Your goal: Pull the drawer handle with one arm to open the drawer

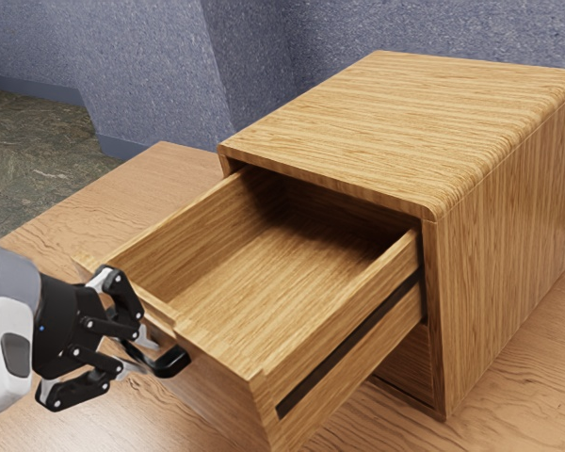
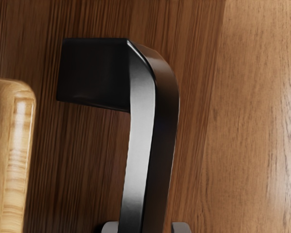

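Note:
The wooden cabinet stands on the table, and its drawer is pulled far out toward the exterior view's lower left, with nothing inside it. A black curved handle sticks out from the drawer's front panel. My black gripper is at the lower left of the exterior view, shut on that handle. In the wrist view the handle runs up from right under my hand and bends onto the dark drawer front; my fingertips flank it from both sides.
The wooden table carries the cabinet, and bare tabletop lies beside the drawer front. A grey wall and a speckled floor lie behind. The drawer's light wooden edge is close to my hand.

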Robot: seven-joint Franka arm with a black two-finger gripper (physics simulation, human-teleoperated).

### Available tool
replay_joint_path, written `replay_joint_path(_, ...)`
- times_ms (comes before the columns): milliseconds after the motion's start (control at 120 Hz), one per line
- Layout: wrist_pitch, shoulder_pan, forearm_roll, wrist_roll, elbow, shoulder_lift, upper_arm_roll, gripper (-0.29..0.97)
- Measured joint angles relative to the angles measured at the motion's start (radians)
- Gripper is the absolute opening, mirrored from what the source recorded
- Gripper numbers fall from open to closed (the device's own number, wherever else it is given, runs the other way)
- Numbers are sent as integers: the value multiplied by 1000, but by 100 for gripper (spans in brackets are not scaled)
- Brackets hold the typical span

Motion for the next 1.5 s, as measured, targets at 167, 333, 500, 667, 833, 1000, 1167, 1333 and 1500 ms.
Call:
replay_joint_path(167,-6,0,-5,-3,0,-4,-2,3)
replay_joint_path(333,-13,0,-7,-5,0,-5,-2,5)
replay_joint_path(500,-19,-1,-9,-6,3,-12,-1,6)
replay_joint_path(667,-24,0,-11,-7,9,-13,1,3)
replay_joint_path(833,-23,-1,-13,-7,19,-13,3,5)
replay_joint_path(1000,-24,-1,-13,-7,28,-12,7,7)
replay_joint_path(1167,-24,0,-13,-8,31,-13,9,8)
replay_joint_path(1333,-25,1,-13,-8,60,-13,8,8)
replay_joint_path(1500,-42,-1,-17,-10,87,-16,1,11)
